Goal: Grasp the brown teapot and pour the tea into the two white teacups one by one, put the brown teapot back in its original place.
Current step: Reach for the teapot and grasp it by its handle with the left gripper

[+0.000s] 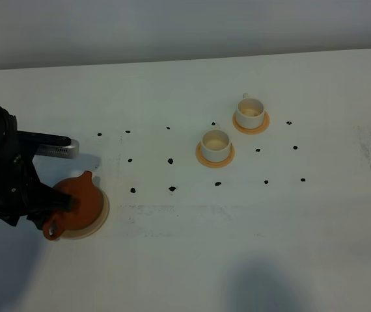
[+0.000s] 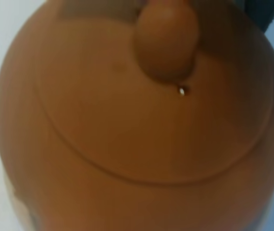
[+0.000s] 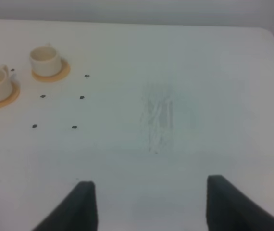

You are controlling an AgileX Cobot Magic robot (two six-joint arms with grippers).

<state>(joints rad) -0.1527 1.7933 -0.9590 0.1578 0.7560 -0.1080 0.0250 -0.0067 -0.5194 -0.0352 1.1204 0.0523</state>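
Teapot (image 1: pixel 84 195) on coaster (image 1: pixel 103 213), at left claw (image 1: pixel 65 203).

Robot lab bench, bare white table (image 1: pixel 302 227), gridded black marker dots (image 1: pixel 171 161)

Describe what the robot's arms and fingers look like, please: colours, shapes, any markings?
The left arm is black and bulky, built of rounded jointed segments, with a silver-grey block on one part. The right arm shows only its two fingers: dark grey, plain and wedge-shaped. No markings or cables are clear enough to make out.
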